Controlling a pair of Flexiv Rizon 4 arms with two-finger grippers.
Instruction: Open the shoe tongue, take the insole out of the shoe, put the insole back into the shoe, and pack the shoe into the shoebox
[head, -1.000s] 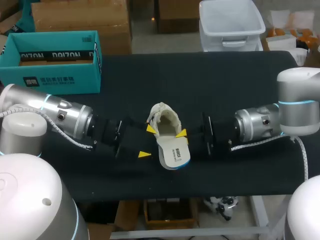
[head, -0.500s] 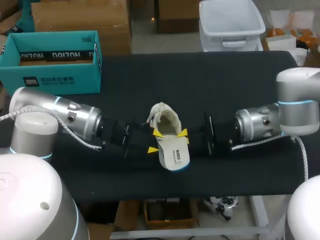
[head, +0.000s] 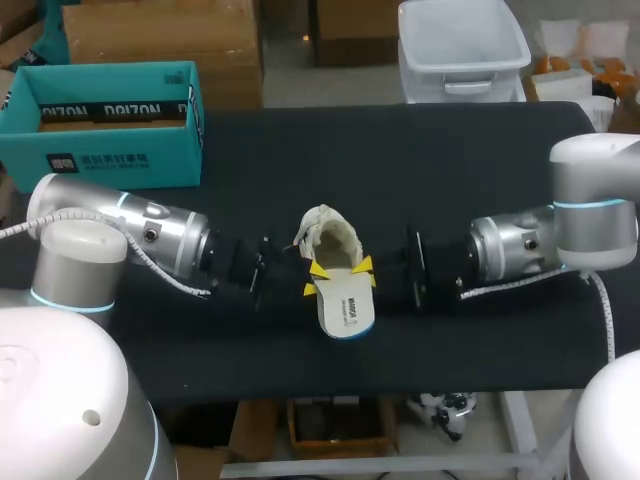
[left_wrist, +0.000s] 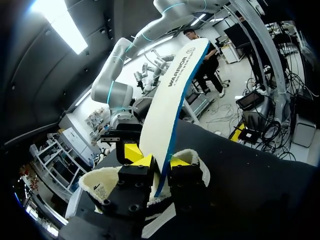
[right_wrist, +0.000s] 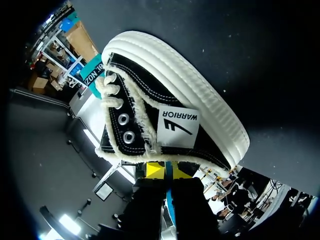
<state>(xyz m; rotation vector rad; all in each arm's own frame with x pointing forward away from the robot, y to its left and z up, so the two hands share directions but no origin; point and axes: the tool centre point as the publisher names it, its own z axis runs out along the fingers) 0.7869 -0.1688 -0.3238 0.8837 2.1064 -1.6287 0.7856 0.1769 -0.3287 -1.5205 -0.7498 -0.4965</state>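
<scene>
A black canvas shoe (right_wrist: 150, 95) with a ribbed white rubber sole, metal eyelets and a thick cream fleece lining lies in the middle of the black cloth-covered table (head: 470, 160), between the two grippers. A long, flat white insole (head: 348, 305) with a blue edge sticks out of its opening toward the near edge. The left gripper (left_wrist: 162, 161) stands narrow, its yellow tips pressed on the insole from both sides. The right gripper (right_wrist: 167, 170) pinches the same insole's blue edge from the opposite side. A teal cardboard shoebox (head: 100, 160) sits open at the far left corner, well apart, its brown inside showing.
</scene>
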